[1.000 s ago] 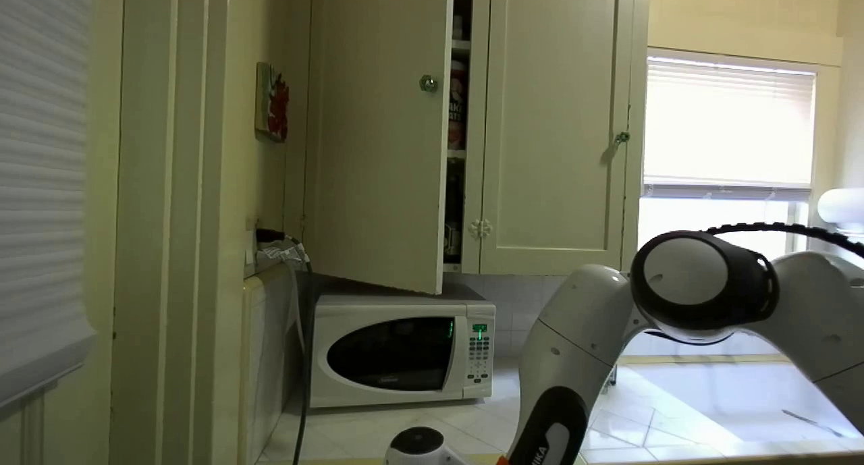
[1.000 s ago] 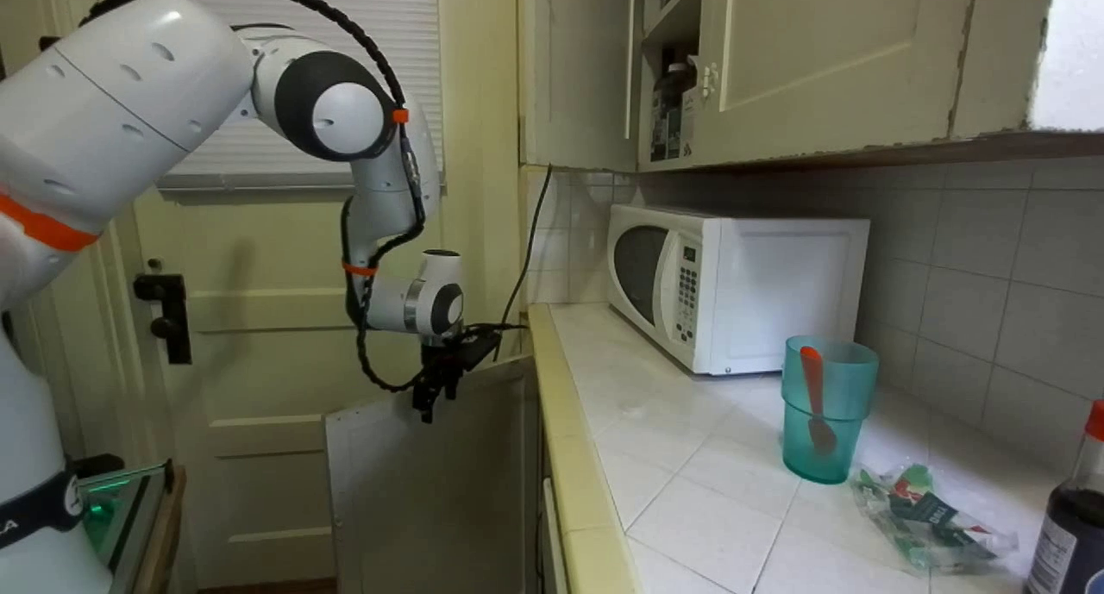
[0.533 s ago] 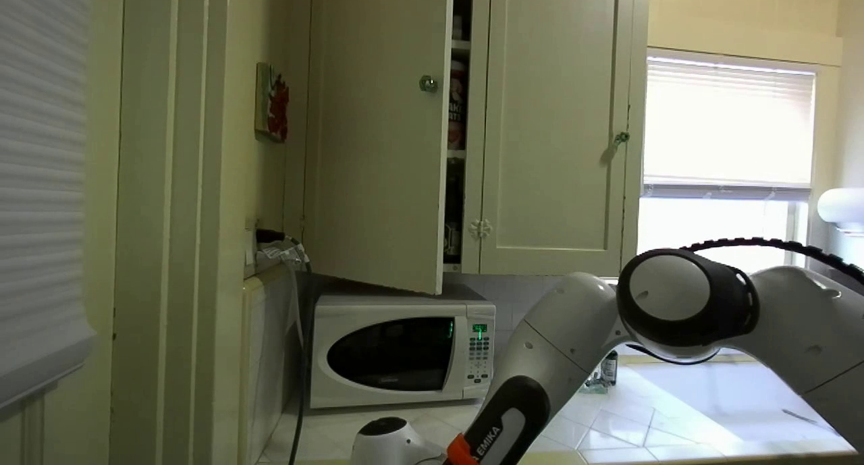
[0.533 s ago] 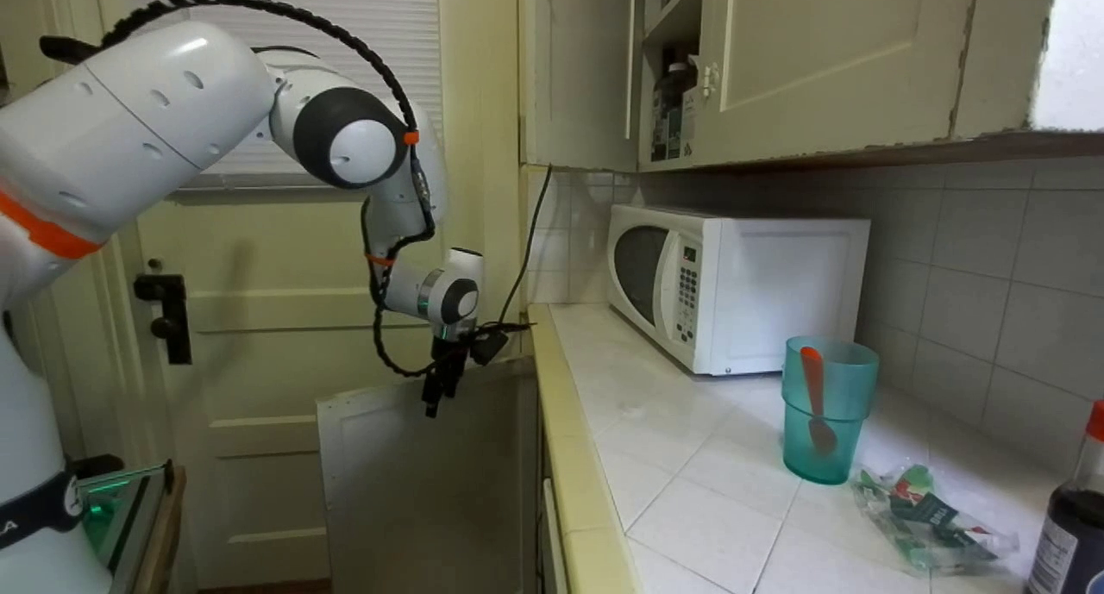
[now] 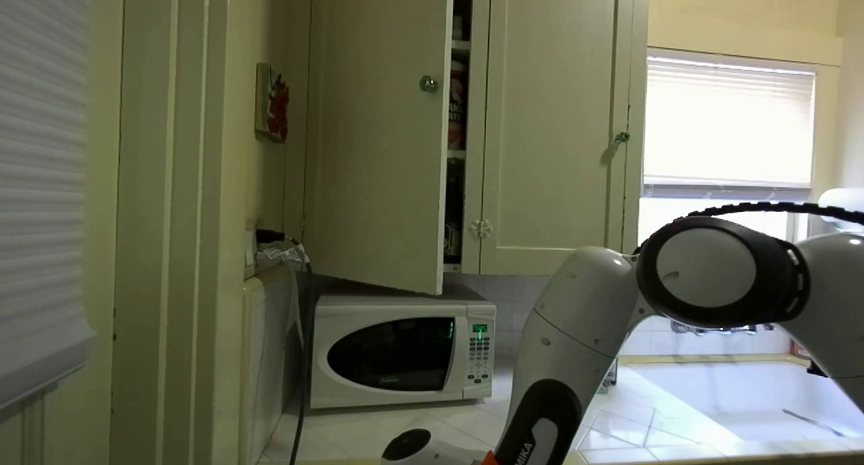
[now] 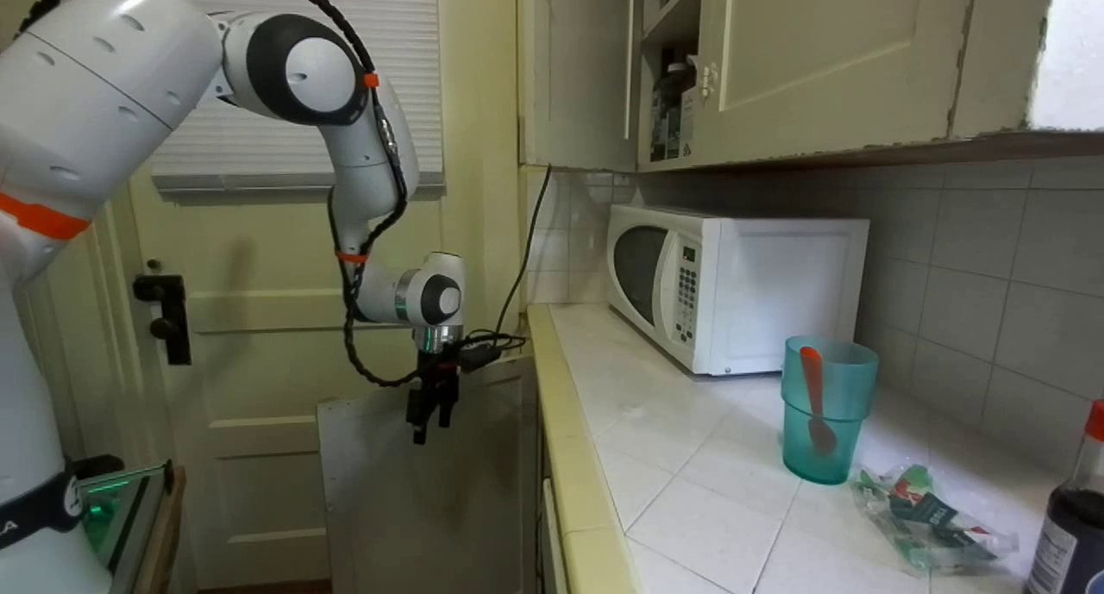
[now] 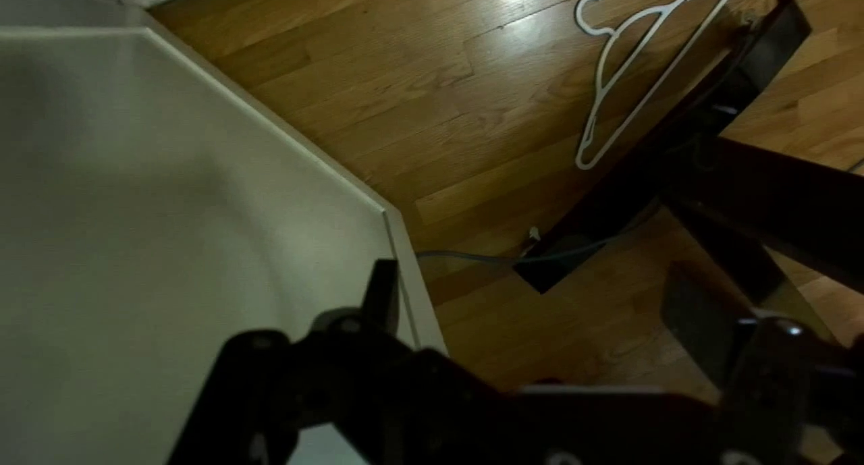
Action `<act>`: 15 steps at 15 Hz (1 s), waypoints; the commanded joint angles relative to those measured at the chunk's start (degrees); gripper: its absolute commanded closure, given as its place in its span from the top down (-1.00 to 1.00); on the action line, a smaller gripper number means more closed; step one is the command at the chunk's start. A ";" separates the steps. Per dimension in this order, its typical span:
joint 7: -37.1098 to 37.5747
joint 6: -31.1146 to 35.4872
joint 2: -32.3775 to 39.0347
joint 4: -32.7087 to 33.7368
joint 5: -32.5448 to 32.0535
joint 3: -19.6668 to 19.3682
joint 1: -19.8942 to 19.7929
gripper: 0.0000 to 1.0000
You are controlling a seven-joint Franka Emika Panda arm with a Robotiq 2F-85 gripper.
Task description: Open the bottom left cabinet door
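The bottom left cabinet door point(image 6: 431, 499) stands swung out from under the counter, with a flat pale face towards the camera in an exterior view. My gripper point(image 6: 432, 430) points down in front of that face, near the door's top. In the wrist view the door point(image 7: 155, 202) fills the left side. My gripper point(image 7: 543, 306) is open there, its fingers wide apart with wooden floor showing between them. The left finger overlaps the door near its edge; I cannot tell whether it touches. The gripper and the lower door are out of view in an exterior view where the arm point(image 5: 567, 357) shows.
The counter edge point(image 6: 573, 456) runs beside the door. A microwave point(image 6: 776, 292), a teal cup point(image 6: 828, 439) and a plastic bag point(image 6: 931, 516) stand on the counter. An upper cabinet door point(image 5: 378, 148) hangs ajar. A white hanger point(image 7: 631, 53) and dark furniture legs point(image 7: 648, 175) are on the floor.
The gripper first moved towards the counter, then back away from it and lower. The door swung slightly further out early on, then stayed about the same.
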 commanded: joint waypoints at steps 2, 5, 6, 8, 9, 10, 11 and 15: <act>6.61 4.42 -8.56 -13.31 0.79 -3.31 2.27 1.00; 6.87 3.59 -6.90 -11.76 0.92 -3.06 1.96 1.00; 7.37 3.81 -7.33 -12.54 0.87 -3.04 2.14 1.00; 7.30 3.81 -7.21 -12.18 0.87 -3.06 2.19 1.00; 7.27 3.81 -7.15 -11.99 0.86 -3.13 2.17 1.00; 7.24 3.81 -7.15 -11.93 0.85 -3.20 2.15 1.00; 7.22 3.81 -7.15 -11.93 0.85 -3.23 2.15 1.00; 12.64 6.65 -1.11 -4.11 5.91 0.03 5.65 1.00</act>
